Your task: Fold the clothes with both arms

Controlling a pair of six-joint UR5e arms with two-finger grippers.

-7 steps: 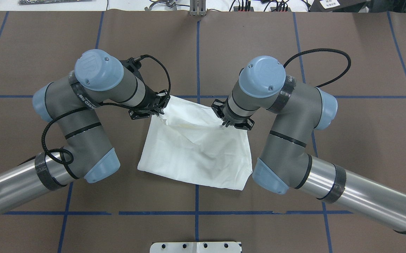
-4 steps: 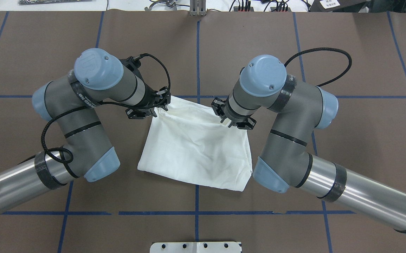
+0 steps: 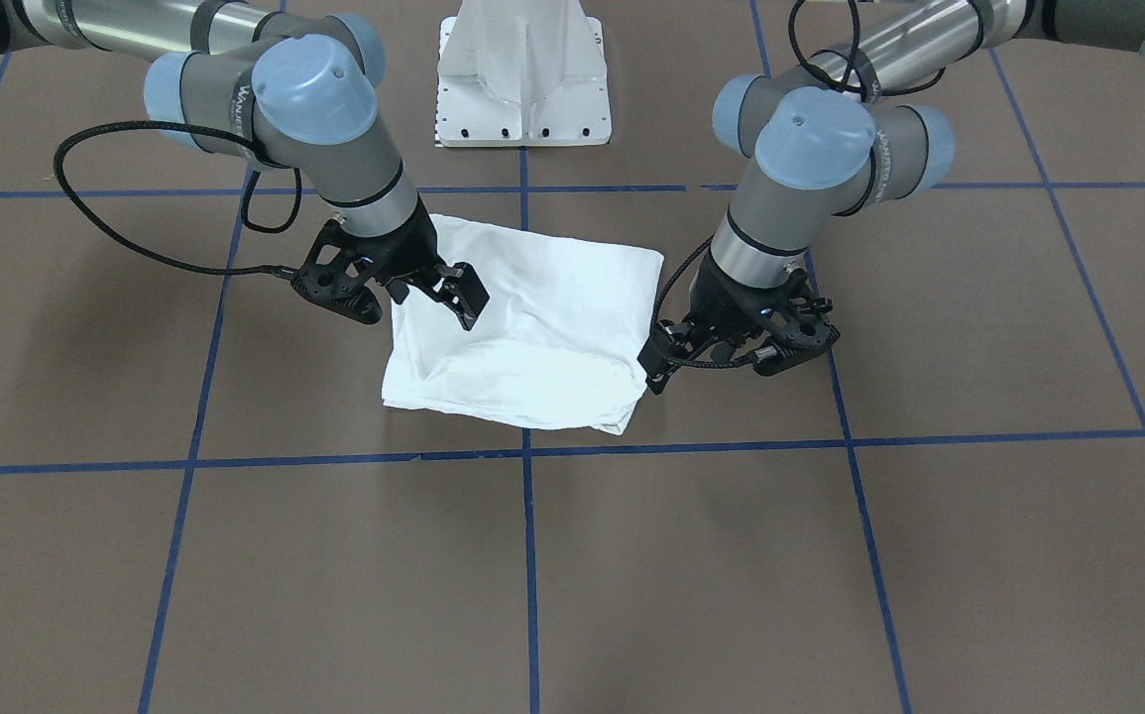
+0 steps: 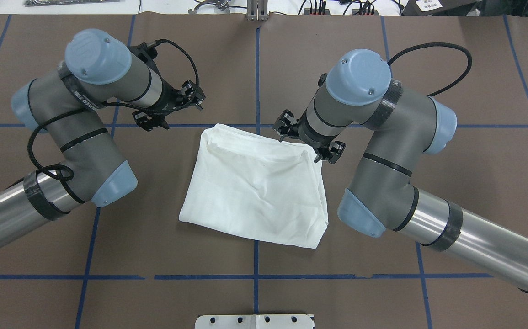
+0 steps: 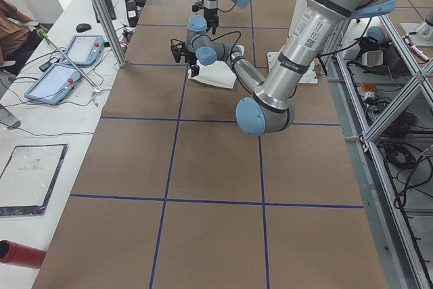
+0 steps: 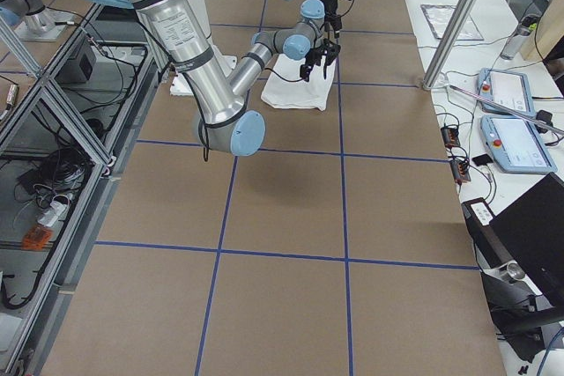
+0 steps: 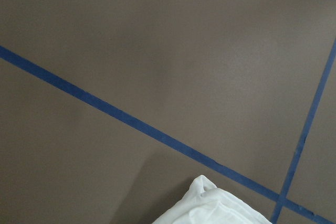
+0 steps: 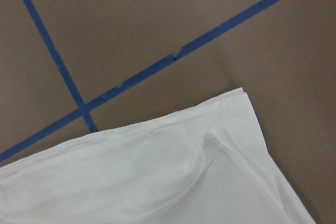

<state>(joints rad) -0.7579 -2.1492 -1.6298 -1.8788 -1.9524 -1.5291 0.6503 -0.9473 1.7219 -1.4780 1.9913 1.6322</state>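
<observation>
Hovering left of the blue tape crossing (image 4: pixel 257 125): black two-finger left gripper (image 4: pixel 171 109), claw spread, holding nothing. Lying flat on the robot's side of that crossing: folded white cloth T-shirt (image 4: pixel 254 187). Hanging just right of the crossing: black right gripper (image 4: pixel 308 140), claw spread, empty.

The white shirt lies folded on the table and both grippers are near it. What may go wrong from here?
1. The right gripper hangs open over a corner of the shirt; moving sideways while low, it may catch the cloth and pull the fold open.
2. The edge by that gripper looks puffed and wrinkled, so the fold may not stay flat.
3. The cable at the left gripper seems close to the shirt's side and might snag it.
</observation>
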